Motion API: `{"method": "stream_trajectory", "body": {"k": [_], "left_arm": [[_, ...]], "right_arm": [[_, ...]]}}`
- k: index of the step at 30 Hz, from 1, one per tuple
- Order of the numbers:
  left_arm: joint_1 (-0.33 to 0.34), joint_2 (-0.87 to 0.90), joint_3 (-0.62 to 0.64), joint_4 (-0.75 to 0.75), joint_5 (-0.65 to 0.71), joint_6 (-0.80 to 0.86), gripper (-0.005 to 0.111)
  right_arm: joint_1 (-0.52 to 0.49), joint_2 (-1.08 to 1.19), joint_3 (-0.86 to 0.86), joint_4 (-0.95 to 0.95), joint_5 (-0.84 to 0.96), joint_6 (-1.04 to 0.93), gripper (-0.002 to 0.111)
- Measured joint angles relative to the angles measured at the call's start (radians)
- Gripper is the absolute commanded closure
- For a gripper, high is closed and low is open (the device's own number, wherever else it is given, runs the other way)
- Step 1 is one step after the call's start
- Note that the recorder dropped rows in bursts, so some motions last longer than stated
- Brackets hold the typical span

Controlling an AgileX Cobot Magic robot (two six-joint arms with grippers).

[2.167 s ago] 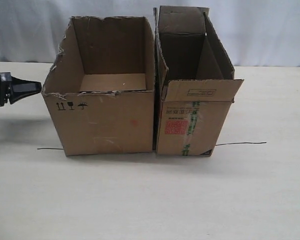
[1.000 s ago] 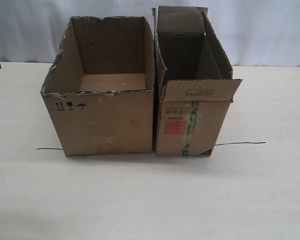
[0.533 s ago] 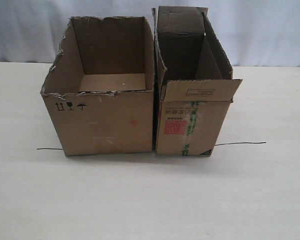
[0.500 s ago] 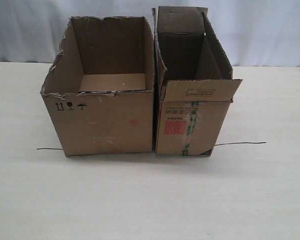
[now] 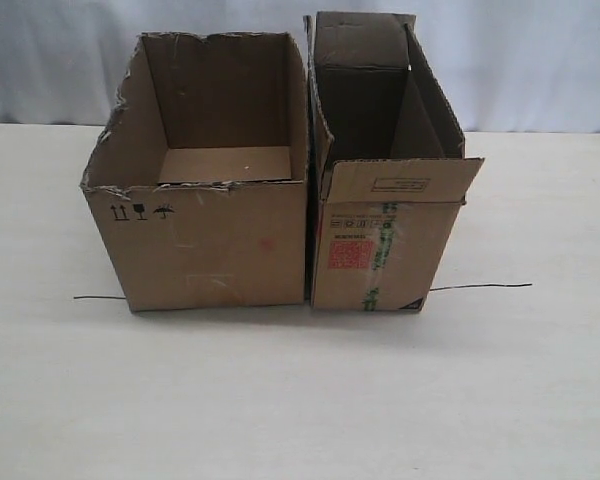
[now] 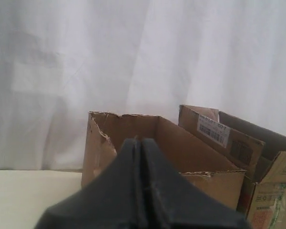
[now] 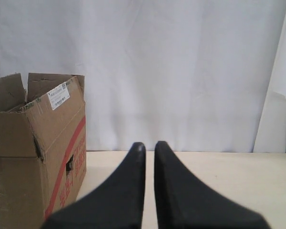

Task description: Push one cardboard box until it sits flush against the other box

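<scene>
The exterior camera looks slightly down, head-on, at the wide box [image 5: 210,245] and narrow box [image 5: 380,250] on the surface [image 5: 300,400]. My wrist cameras look level over my left fingers [image 6: 126,191] and right fingers [image 7: 128,191] from opposite sides. All three share the narrow box.

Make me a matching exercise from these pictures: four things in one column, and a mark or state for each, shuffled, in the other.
Column one:
1. wide brown cardboard box with the ragged torn rim
2. narrower, taller brown cardboard box with flaps
3. black left gripper
4. black right gripper

Column two:
A. red square print on its front
B. slim gap between its fingers
C. small black handling symbols on its front
D. fingers pressed together

Pairs: 1-C, 2-A, 3-D, 4-B
</scene>
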Motion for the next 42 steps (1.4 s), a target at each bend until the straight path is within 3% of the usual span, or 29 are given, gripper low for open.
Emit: {"method": "stream_trajectory", "body": {"k": [9, 17, 19, 26, 32, 36, 42], "left_arm": [[0.000, 0.000, 0.002, -0.002, -0.127, 0.000, 0.107], [0.000, 0.000, 0.063, 0.044, -0.137, -0.029, 0.107], [0.000, 0.000, 0.071, 0.184, -0.158, -0.147, 0.107], [0.000, 0.000, 0.071, 0.997, -0.207, -1.001, 0.107], [0.000, 0.000, 0.071, 1.481, -0.201, -1.424, 0.107], [0.000, 0.000, 0.071, 1.698, -0.185, -1.628, 0.107], [0.000, 0.000, 0.071, 1.802, -0.166, -1.687, 0.107]], "right_arm": [[0.000, 0.000, 0.000, 0.000, 0.000, 0.000, 0.103], [0.000, 0.000, 0.000, 0.000, 0.000, 0.000, 0.103], [0.000, 0.000, 0.000, 0.000, 0.000, 0.000, 0.103], [0.000, 0.000, 0.000, 0.000, 0.000, 0.000, 0.103], [0.000, 0.000, 0.000, 0.000, 0.000, 0.000, 0.103], [0.000, 0.000, 0.000, 0.000, 0.000, 0.000, 0.103], [0.000, 0.000, 0.000, 0.000, 0.000, 0.000, 0.103]]}}
